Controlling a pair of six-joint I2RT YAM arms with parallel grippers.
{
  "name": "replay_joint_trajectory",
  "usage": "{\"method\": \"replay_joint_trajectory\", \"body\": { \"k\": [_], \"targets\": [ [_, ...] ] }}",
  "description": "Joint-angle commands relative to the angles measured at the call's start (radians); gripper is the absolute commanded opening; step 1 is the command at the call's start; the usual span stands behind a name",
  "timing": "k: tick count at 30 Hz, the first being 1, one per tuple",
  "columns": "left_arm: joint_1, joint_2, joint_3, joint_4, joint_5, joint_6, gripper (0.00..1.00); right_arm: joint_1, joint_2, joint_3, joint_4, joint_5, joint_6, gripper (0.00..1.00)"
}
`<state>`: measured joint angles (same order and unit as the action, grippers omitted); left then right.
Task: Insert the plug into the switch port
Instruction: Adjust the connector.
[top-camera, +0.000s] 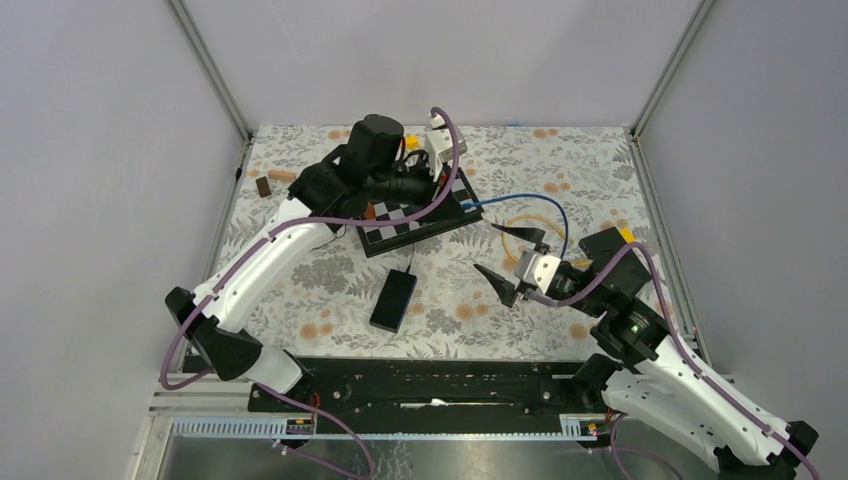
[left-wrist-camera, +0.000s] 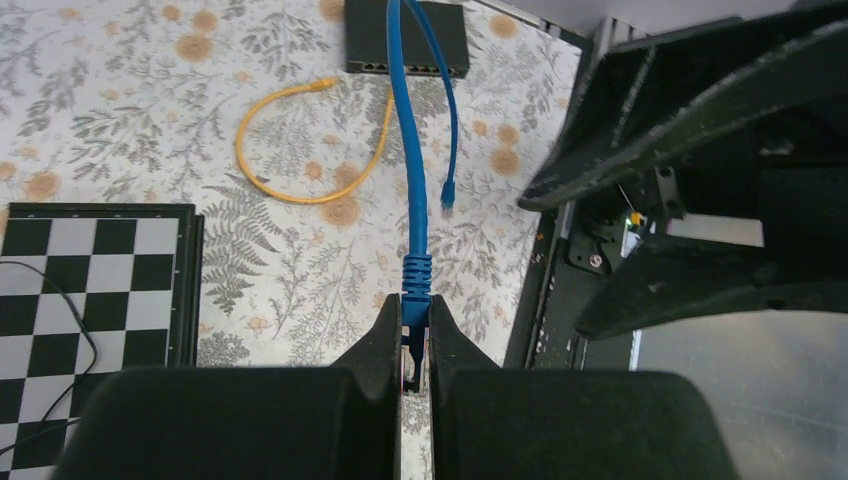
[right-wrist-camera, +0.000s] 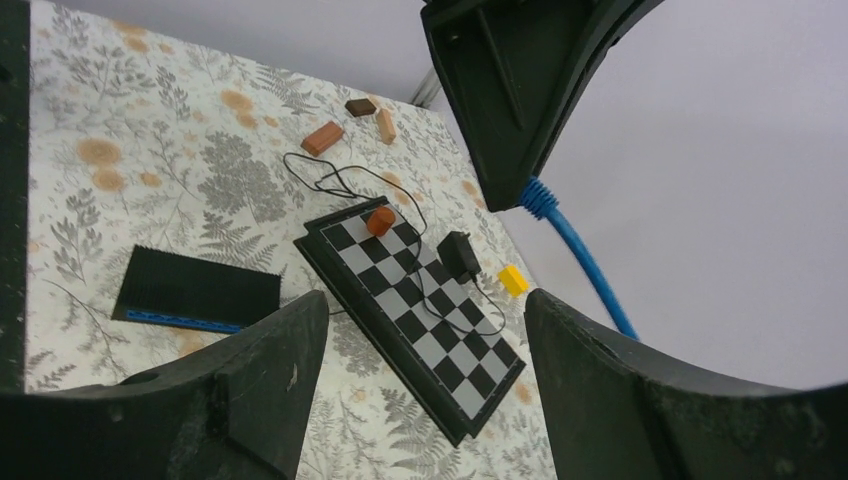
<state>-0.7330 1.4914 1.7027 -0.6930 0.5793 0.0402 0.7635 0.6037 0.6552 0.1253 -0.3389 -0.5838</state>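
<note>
My left arm reaches over the far chessboard (top-camera: 415, 228). My right gripper (top-camera: 515, 260) hangs on the right, fingers spread and empty. The switch (left-wrist-camera: 405, 40) lies on the right, past the yellow cable (left-wrist-camera: 300, 150). My left gripper (left-wrist-camera: 415, 330) is clamped on the blue cable's plug (left-wrist-camera: 415, 310), well apart from the switch. With the grasp made, I judge the next move is to hand the plug over to my right gripper.

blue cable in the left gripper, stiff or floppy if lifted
Probably floppy: the blue cable curves and loops back from the left gripper, so it should trail. The ribbed boot at the held end is likely stiffer. Thin, so probably light.
</note>
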Motion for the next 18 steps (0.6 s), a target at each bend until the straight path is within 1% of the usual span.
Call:
{"method": "replay_joint_trajectory", "body": {
  "k": [1,7,11,18],
  "targets": [
    [-0.001,-0.02,0.035,-0.079,0.11,0.063,0.0,-0.004,0.034,0.084,-0.051,-0.03,-0.166,0.78],
    [-0.004,0.029,0.072,-0.195,0.122,0.093,0.0,-0.003,0.053,0.113,-0.06,-0.056,-0.208,0.77],
    [-0.017,0.04,0.075,-0.211,0.16,0.101,0.0,-0.004,0.087,0.133,-0.108,-0.064,-0.233,0.75],
    [-0.043,0.052,0.089,-0.241,0.189,0.121,0.0,-0.003,0.135,0.15,-0.135,-0.068,-0.243,0.65]
  ]
}}
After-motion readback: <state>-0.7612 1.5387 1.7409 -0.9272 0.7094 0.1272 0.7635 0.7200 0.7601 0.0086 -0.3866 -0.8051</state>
